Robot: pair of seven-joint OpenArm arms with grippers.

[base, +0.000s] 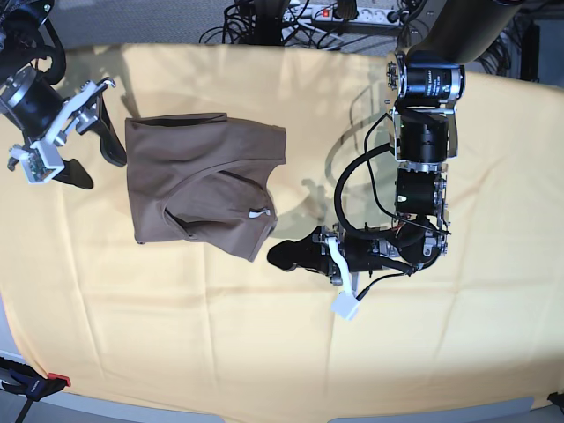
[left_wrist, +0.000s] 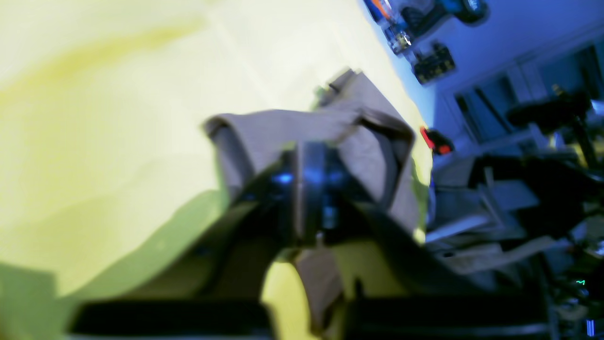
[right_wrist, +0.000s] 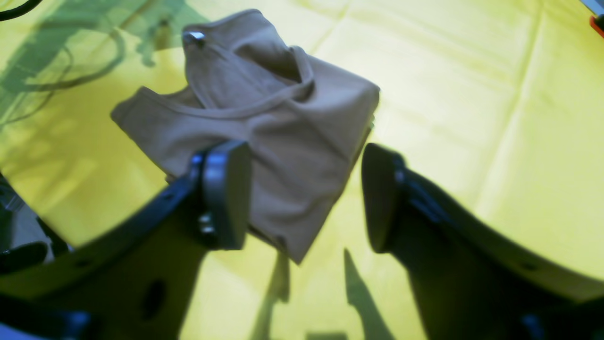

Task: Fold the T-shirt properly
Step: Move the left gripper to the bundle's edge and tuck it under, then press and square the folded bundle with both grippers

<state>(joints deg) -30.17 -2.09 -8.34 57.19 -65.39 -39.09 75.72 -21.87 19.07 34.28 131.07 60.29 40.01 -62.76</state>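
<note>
One T-shirt (base: 198, 181) lies partly folded on the yellow cloth (base: 282, 352), toward the left side of the base view, with its lower corners lying flat. The left gripper (base: 275, 254) hovers near one lower corner, its fingers closed on nothing, as the blurred left wrist view shows (left_wrist: 309, 189). The right gripper (base: 92, 150) hovers just beside the shirt's opposite edge, jaws spread apart and empty (right_wrist: 304, 193). Cables (base: 291, 13) lie beyond the far table edge.

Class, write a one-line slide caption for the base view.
Left gripper hovers closed and empty near the T-shirt's lower corner on the yellow cloth; right gripper waits open beside it.
</note>
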